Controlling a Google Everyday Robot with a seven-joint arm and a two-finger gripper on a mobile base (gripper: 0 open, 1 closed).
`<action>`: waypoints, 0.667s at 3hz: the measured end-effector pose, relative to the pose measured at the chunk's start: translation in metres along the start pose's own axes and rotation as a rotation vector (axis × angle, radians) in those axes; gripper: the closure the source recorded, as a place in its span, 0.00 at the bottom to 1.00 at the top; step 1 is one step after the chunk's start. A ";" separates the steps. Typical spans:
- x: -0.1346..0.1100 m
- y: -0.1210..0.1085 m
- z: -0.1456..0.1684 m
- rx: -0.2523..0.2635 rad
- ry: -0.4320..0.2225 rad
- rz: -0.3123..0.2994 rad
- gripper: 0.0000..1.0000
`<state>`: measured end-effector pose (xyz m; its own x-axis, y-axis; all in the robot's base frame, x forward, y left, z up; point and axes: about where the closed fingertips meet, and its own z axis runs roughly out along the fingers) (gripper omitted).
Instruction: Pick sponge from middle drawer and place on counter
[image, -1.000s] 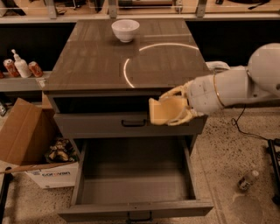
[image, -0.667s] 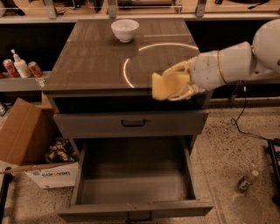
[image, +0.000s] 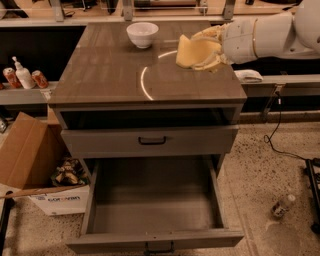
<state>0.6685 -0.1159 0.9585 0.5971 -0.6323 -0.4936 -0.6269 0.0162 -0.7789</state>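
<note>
Change: the sponge (image: 191, 51) and the gripper (image: 204, 50) have gone from the counter's near right edge to farther in, over its far right part.
Sponge: pale yellow, held tilted with its broad face turned left, above the counter (image: 105, 70), clear of the top.
Gripper: reaches in from the right on a white arm, its fingers (image: 209, 33) clamped on the sponge, one over the upper edge and one under the lower edge.
Counter: glossy grey-brown top with a bright curved light reflection (image: 143, 84) near the middle, just left of the sponge.
Bowl: a white bowl (image: 142, 34) stands at the far edge of the counter, left of the sponge and apart from it.
Middle drawer: the middle drawer (image: 155, 210) is pulled out toward the near side, its flat grey floor bare.
Drawer front: a narrower drawer front (image: 150, 141) with a black handle sits above it, slightly out.
Cloth: a white folded cloth (image: 248, 76) lies on a ledge right of the cabinet.
Box: a cardboard box (image: 25, 155) stands on the floor at left.
</note>
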 end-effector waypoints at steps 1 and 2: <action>0.023 -0.025 0.020 0.067 -0.007 0.077 1.00; 0.043 -0.033 0.040 0.087 -0.008 0.155 0.81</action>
<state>0.7352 -0.1122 0.9475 0.5009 -0.6107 -0.6134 -0.6662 0.1803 -0.7236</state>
